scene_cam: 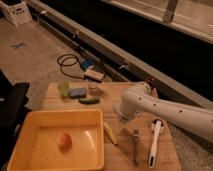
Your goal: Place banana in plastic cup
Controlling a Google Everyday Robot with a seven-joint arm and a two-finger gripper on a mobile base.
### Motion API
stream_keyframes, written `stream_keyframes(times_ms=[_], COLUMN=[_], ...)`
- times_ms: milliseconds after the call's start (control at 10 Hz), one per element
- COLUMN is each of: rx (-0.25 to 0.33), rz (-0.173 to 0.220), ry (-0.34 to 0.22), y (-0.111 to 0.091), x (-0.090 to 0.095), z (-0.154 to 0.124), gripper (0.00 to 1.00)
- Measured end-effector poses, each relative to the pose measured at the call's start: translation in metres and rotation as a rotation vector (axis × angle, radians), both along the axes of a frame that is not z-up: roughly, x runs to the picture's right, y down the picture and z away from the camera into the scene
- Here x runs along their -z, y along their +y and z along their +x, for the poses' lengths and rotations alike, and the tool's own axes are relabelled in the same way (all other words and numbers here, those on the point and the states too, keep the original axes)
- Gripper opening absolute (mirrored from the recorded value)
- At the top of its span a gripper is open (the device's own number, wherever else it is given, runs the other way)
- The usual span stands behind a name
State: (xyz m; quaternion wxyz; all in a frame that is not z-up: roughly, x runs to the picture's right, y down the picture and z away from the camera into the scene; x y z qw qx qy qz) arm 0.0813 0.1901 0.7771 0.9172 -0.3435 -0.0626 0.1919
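Note:
The pale yellow banana (pixel 109 133) lies on the wooden table (pixel 120 159), just right of the yellow tub (pixel 30 125). The translucent light green plastic cup (pixel 63 88) stands upright at the table's back left, next to the blue sponge (pixel 78 92). My white arm (pixel 165 114) reaches in from the right. Its gripper (pixel 121 118) points down at the table's middle, a little above and right of the banana and far from the cup. The arm mostly hides it.
A dark green cucumber (pixel 89 100) lies in front of the sponge. A small clear jar (pixel 92 86) stands behind it. A fork (pixel 135 146) and a white-handled brush (pixel 155 142) lie at the right. An orange ball (pixel 64 140) sits in the tub.

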Motion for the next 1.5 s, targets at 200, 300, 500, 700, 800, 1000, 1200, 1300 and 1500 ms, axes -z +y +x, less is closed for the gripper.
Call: stream_keyframes(times_ms=[200,300,500,700,800,1000,1200,1300,1500], rx=[-0.022,-0.029,-0.038,-0.046,-0.061,-0.067,-0.081,-0.090,-0.102], rz=[-0.005,-0.007,-0.014,-0.021,-0.026,-0.033,-0.049,-0.057,-0.088], ry=[-0.009,-0.016,-0.022,-0.028,-0.033,-0.053,-0.094,-0.111,-0.139], y=[0.003,0.005,0.009,0.011,0.013,0.015,0.018,0.020,0.027], x=[0.001,0.001,0.001,0.001,0.002,0.004,0.006,0.006,0.003], z=[-0.004,-0.008,-0.013,-0.017,-0.017,-0.023,-0.033,-0.035,-0.041], gripper=[0.65,0.65,0.65,0.65,0.65,0.65,0.65,0.65,0.65])
